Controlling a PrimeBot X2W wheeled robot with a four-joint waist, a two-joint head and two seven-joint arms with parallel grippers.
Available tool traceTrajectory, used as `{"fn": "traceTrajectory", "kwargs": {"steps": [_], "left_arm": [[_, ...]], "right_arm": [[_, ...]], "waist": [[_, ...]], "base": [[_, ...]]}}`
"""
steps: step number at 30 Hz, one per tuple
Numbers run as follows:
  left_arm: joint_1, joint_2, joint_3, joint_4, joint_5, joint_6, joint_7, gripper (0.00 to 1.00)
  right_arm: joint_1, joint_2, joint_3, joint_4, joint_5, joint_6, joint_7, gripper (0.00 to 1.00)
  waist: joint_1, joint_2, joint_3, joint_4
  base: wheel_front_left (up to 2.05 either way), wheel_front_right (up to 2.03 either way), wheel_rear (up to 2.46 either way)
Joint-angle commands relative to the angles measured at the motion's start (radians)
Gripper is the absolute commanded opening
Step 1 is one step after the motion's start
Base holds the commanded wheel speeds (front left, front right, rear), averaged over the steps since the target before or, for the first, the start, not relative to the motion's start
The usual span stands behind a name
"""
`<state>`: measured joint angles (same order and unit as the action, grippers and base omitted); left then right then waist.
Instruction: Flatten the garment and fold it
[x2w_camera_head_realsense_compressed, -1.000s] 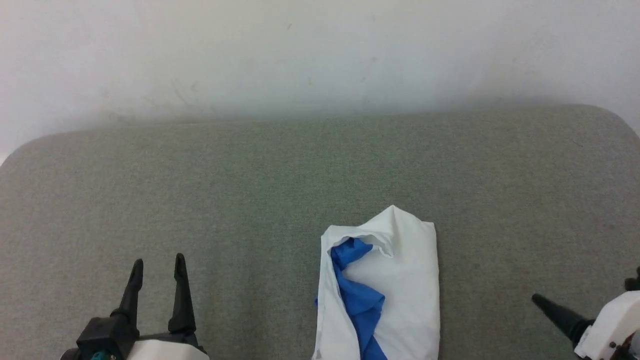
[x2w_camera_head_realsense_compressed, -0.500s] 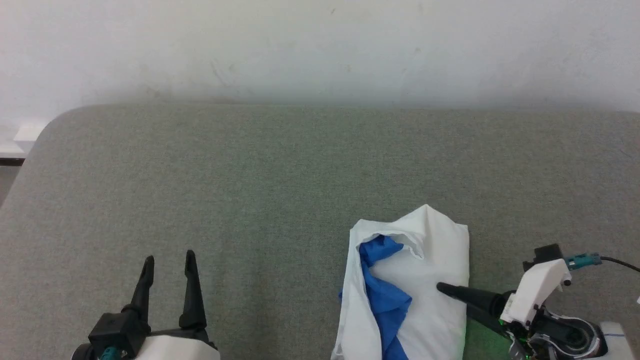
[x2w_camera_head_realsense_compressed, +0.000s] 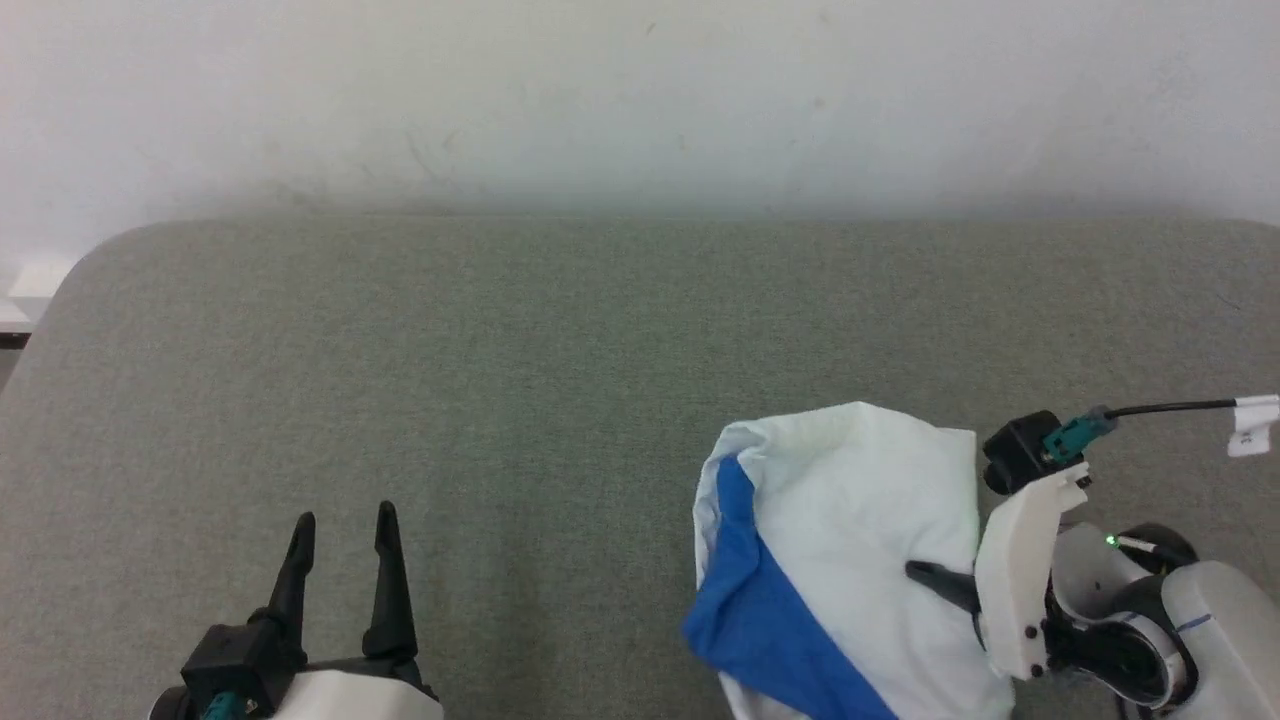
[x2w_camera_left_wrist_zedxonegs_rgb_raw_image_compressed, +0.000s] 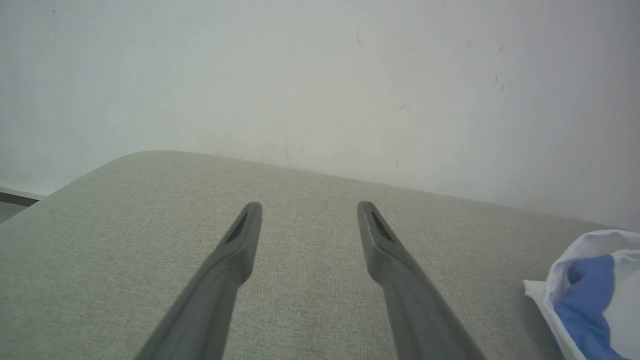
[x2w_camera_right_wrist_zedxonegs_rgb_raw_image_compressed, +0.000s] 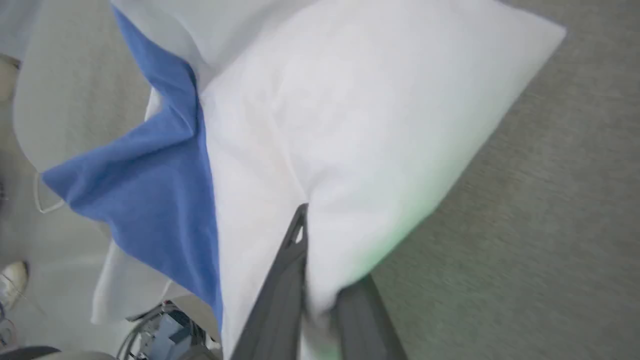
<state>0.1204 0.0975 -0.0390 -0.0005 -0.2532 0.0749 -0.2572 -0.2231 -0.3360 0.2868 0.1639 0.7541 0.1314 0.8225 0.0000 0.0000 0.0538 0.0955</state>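
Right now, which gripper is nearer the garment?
Right. The right gripper is on the garment, pinching white fabric at its right side. The left gripper hangs open above the grey pad, well off to the garment's left, not touching it.

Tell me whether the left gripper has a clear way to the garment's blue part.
Probably yes: the left gripper stands open, only bare grey cushion lies between it and the garment, though reach is unproven.

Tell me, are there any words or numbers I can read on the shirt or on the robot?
Nothing here can be read.
White label on the black cable: a faint dark mark, too small and blurred to read.
Shirt: plain white and blue cloth, no print showing.
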Motion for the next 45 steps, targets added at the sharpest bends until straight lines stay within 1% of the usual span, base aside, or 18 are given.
{"fn": "traceTrajectory", "kwargs": {"steps": [1, 3, 7, 11, 15, 18, 22, 24, 28, 32, 33, 34, 35, 37, 40, 43, 45], "left_arm": [[-0.007, -0.003, 0.000, 0.002, 0.005, -0.006, -0.005, 1.00], [-0.011, -0.006, -0.003, 0.001, 0.009, -0.009, -0.005, 1.00], [-0.025, -0.012, -0.010, -0.004, 0.016, -0.016, -0.005, 1.00], [-0.049, -0.017, -0.010, -0.025, 0.017, -0.027, -0.005, 1.00], [-0.083, -0.010, -0.011, -0.061, 0.034, -0.038, -0.005, 1.00], [-0.121, 0.005, -0.019, -0.082, 0.052, -0.046, -0.005, 1.00], [-0.184, 0.035, -0.028, -0.114, 0.074, -0.057, 0.011, 1.00], [-0.218, 0.050, -0.034, -0.125, 0.085, -0.065, 0.023, 1.00], [-0.272, 0.071, -0.048, -0.147, 0.101, -0.076, 0.044, 1.00], [-0.304, 0.079, -0.056, -0.166, 0.108, -0.078, 0.053, 1.00], [-0.311, 0.079, -0.058, -0.170, 0.109, -0.079, 0.054, 1.00], [-0.317, 0.079, -0.062, -0.172, 0.110, -0.079, 0.055, 1.00], [-0.322, 0.077, -0.066, -0.173, 0.110, -0.079, 0.054, 1.00], [-0.329, 0.074, -0.072, -0.169, 0.111, -0.078, 0.052, 1.00], [-0.337, 0.070, -0.071, -0.154, 0.102, -0.078, 0.044, 1.00], [-0.331, 0.060, -0.069, -0.131, 0.091, -0.075, 0.030, 1.00], [-0.316, 0.051, -0.066, -0.112, 0.082, -0.070, 0.020, 1.00]], "right_arm": [[-0.020, -0.051, 0.031, -0.034, -0.035, -0.001, -0.007, 0.00], [-0.036, -0.127, 0.097, -0.093, -0.089, -0.001, -0.010, 0.00], [-0.059, -0.238, 0.173, -0.153, -0.167, -0.001, 0.003, 0.00], [-0.087, -0.315, 0.216, -0.171, -0.206, -0.001, 0.010, 0.00], [-0.130, -0.364, 0.207, -0.128, -0.225, -0.001, -0.033, 0.00], [-0.159, -0.396, 0.188, -0.049, -0.233, -0.001, -0.083, 0.00], [-0.205, -0.427, 0.158, 0.093, -0.237, -0.001, -0.167, 0.00], [-0.232, -0.429, 0.135, 0.171, -0.241, -0.001, -0.223, 0.00], [-0.286, -0.441, 0.077, 0.336, -0.291, -0.001, -0.353, 0.00], [-0.340, -0.418, -0.018, 0.487, -0.350, -0.001, -0.485, 0.00], [-0.354, -0.404, -0.041, 0.517, -0.360, -0.001, -0.524, 0.08], [-0.367, -0.395, -0.059, 0.540, -0.381, -0.001, -0.573, 0.38], [-0.377, -0.379, -0.076, 0.566, -0.397, -0.001, -0.613, 1.00], [-0.391, -0.347, -0.099, 0.610, -0.430, -0.001, -0.692, 1.00], [-0.407, -0.319, -0.175, 0.687, -0.504, -0.001, -0.834, 1.00], [-0.400, -0.303, -0.266, 0.765, -0.598, -0.001, -0.937, 1.00], [-0.384, -0.283, -0.329, 0.793, -0.632, -0.001, -1.001, 1.00]], "waist": [[0.0000, 0.0000, -0.003, -0.030], [0.0000, 0.0000, -0.001, -0.051], [0.0000, 0.0000, 0.012, -0.096], [0.0000, 0.0000, 0.062, -0.161], [0.0000, 0.0000, 0.153, -0.237], [0.0000, 0.0000, 0.230, -0.285], [0.0000, 0.0000, 0.335, -0.326], [0.0000, 0.0000, 0.374, -0.335], [0.0000, 0.0000, 0.433, -0.338], [0.0000, 0.0000, 0.472, -0.335], [0.0000, 0.0000, 0.479, -0.334], [0.0000, 0.0000, 0.486, -0.332], [0.0000, 0.0000, 0.489, -0.331], [0.0000, 0.0000, 0.491, -0.329], [0.0000, 0.0000, 0.478, -0.320], [0.0000, 0.0000, 0.440, -0.308], [0.0000, 0.0000, 0.396, -0.301]], "base": [[0.00, 0.00, 0.00], [0.00, 0.00, 0.00], [0.00, 0.00, 0.00], [0.00, 0.00, 0.00], [0.00, 0.00, 0.00], [0.00, 0.00, 0.00], [0.00, 0.00, 0.00], [0.00, 0.00, 0.00], [0.00, 0.00, 0.00], [0.00, 0.00, 0.00], [0.00, 0.00, 0.00], [0.00, 0.00, 0.00], [0.00, 0.00, 0.00], [0.00, 0.00, 0.00], [0.00, 0.00, 0.00], [0.00, 0.00, 0.00], [0.00, 0.00, 0.00]]}}
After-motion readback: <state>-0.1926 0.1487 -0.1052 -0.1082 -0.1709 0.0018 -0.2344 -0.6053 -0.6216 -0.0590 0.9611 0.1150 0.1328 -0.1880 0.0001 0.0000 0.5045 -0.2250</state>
